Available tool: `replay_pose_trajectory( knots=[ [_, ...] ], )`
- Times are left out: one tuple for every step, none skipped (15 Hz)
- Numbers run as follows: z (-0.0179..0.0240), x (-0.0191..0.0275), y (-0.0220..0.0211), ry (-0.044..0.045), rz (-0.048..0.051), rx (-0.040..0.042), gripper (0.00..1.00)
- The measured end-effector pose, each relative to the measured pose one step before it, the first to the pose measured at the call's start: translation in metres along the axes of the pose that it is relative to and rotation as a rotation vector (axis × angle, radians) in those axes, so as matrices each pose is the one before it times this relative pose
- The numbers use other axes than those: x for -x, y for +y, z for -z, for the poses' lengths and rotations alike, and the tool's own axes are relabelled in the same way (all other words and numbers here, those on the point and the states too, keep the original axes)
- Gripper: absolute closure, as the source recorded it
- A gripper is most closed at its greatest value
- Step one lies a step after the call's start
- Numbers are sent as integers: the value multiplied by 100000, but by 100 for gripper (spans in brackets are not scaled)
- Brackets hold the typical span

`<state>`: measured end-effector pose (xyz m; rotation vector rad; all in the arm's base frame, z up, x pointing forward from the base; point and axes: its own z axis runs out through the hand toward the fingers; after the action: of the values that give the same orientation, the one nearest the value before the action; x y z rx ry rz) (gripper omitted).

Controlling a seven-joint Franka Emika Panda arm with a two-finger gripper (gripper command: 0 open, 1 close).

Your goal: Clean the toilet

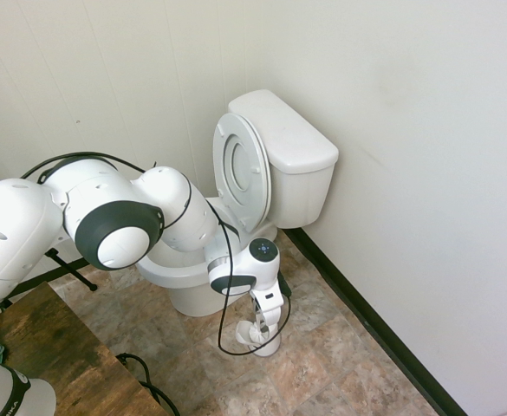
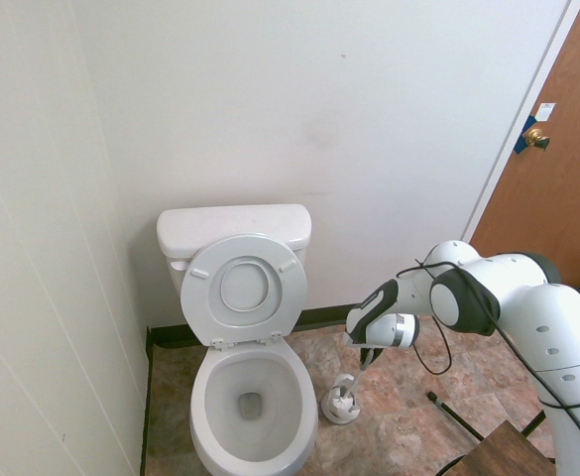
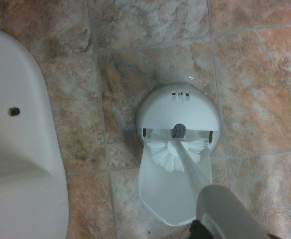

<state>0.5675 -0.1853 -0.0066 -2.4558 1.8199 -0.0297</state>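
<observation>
My claw (image 1: 269, 314) points straight down at the floor, just beside the toilet base, and it is pinched tight on the slim white plastic handle of the toilet brush (image 3: 185, 162). In the wrist view that handle runs down from me to a round head of white bristles (image 3: 176, 151), which sits at the mouth of the small white plastic brush holder (image 3: 177, 112), a domed cup with a flat scoop-shaped tray spreading out in front of it. In the two exterior views the holder (image 2: 341, 405) stands on the floor directly under my wrist, close against the side of the bowl.

The floor (image 3: 264, 89) is mottled brown and orange stone-look tile with pale grout lines.

The large white glossy ceramic toilet (image 2: 253, 397) stands in the corner against the white walls, next to my claw. Its white plastic ring seat and lid (image 2: 246, 288) are tipped up and lean back against the rectangular tank (image 1: 292, 139), so the oval bowl lies open with water showing at the bottom. A stretch of its white base (image 3: 21, 149), with one small dark hole in it, fills one side of the wrist view.

A brown wooden door (image 2: 557, 169) with a brass knob stands further off along the wall
</observation>
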Motion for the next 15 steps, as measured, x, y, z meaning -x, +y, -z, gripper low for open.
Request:
replay_pose_trajectory(
  knots=[
    [751, 515, 408, 1503, 730, -772, 100],
    [845, 496, 650, 1233, 247, -499, 100],
    [1011, 432, 785, 1270, 120, -442, 100],
    [1138, 381, 923, 1394, 13, -623, 100],
    [1216, 380, 819, 1398, 147, -966, 100],
    [1296, 432, 747, 1328, 82, -1244, 100],
    [1387, 439, 597, 1155, 25, -1068, 100],
    [1564, 352, 496, 859, 70, -848, 100],
    [1644, 229, 416, 1022, 128, -998, 100],
    [1811, 143, 260, 1082, 170, -1015, 100],
    [2118, 31, 123, 1797, 343, -1279, 100],
    [2087, 176, -49, 1802, 736, -1146, 100],
    [2027, 379, -224, 1571, 766, -797, 100],
    [1842, 550, -512, 1241, 862, -520, 100],
    [1645, 714, -806, 1295, 697, -473, 100]
  ],
)
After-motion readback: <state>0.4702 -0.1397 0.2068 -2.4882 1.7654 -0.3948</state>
